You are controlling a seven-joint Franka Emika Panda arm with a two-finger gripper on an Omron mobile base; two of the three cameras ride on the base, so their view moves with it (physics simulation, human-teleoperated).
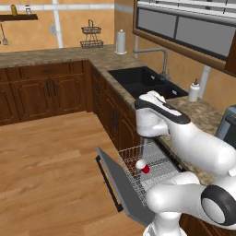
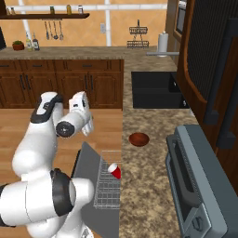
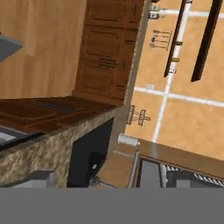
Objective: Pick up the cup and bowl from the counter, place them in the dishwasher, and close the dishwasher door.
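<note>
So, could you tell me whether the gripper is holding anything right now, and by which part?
Nothing is held: the cup lies in the dishwasher rack and the bowl sits on the counter.

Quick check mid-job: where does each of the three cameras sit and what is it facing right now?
Left base view: behind the arm's left, facing the open dishwasher door, rack and cup; white arm lower right.
Right base view: behind its right, over the counter, bowl and toaster oven; arm lower left.
Hand view: on the hand, rolled, facing counter edge and cabinets.
Both base views share cup, door and sink.
</note>
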